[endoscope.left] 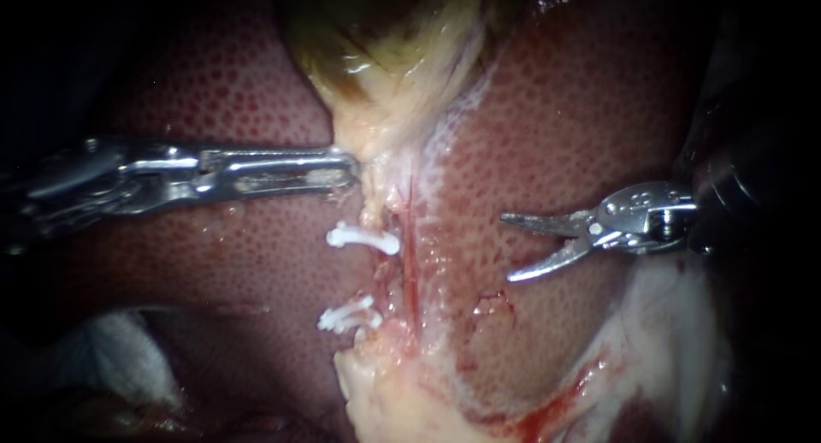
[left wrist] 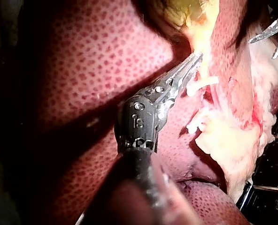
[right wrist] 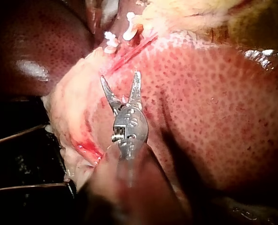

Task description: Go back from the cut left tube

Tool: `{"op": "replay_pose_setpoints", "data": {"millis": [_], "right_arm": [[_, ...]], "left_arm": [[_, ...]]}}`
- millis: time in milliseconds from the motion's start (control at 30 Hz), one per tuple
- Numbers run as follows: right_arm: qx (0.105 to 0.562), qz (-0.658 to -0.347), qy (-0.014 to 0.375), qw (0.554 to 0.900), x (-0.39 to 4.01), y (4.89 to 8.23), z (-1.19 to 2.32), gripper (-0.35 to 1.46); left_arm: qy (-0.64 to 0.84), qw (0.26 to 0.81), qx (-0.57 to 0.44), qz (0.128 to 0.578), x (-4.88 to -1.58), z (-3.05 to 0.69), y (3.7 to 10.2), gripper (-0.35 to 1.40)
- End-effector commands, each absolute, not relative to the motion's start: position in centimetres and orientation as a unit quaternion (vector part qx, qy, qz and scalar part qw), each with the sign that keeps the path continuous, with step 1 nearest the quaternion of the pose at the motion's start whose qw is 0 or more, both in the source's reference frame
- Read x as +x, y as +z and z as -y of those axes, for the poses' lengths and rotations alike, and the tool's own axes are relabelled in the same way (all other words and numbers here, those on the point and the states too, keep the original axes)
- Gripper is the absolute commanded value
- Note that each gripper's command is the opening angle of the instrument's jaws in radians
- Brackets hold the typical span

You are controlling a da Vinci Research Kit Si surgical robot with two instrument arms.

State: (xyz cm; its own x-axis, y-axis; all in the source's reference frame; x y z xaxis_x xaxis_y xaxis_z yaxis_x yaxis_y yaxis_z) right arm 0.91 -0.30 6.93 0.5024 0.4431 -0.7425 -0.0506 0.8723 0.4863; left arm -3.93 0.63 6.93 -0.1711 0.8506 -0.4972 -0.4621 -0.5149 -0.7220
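**Q:** Jaws on the right instrument [endoscope.left: 506, 247]?

**A:** Apart, with a clear gap and nothing between them. They hang over the liver [endoscope.left: 556, 109], tips pointing toward the tubes.

**Q:** And the left instrument [endoscope.left: 351, 168]?

**A:** Jaws together, clamped on the pale neck [endoscope.left: 369, 156] just under the gallbladder [endoscope.left: 376, 41].

**Q:** Where's the left tube [endoscope.left: 381, 276]?

**A:** It runs down from that neck, with a white upper clip [endoscope.left: 363, 238] and lower clips [endoscope.left: 346, 316] on it. The stretch between them looks ragged and parted, so I'd read the cut as done, though it's too small to be sure. A thin red strand [endoscope.left: 410, 255] lies just beside it and looks whole.

**Q:** Which step?

**A:** The retreat. The right jaws are well apart from the tube, so I'd call it mostly done.

**Q:** Next move?

**A:** Probably a straight pull back along the shaft toward the right side. Keep the tips off the liver surface and away from the red strand. The left hold likely needs no change.
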Motion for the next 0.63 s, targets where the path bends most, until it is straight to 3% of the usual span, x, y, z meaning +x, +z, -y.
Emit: {"op": "replay_pose_setpoints", "data": {"millis": [33, 633], "right_arm": [[0.206, -0.477, 0.147, 0.842, 0.91, 6.93, 0.30, 1.43], [0.206, -0.478, 0.144, 0.842, 0.92, 6.89, 0.32, 1.43]], "left_arm": [[0.738, 0.445, -0.462, 0.210, -3.96, -0.62, 6.96, -0.35], [0.739, 0.443, -0.461, 0.212, -3.98, -0.58, 6.95, -0.35]]}}
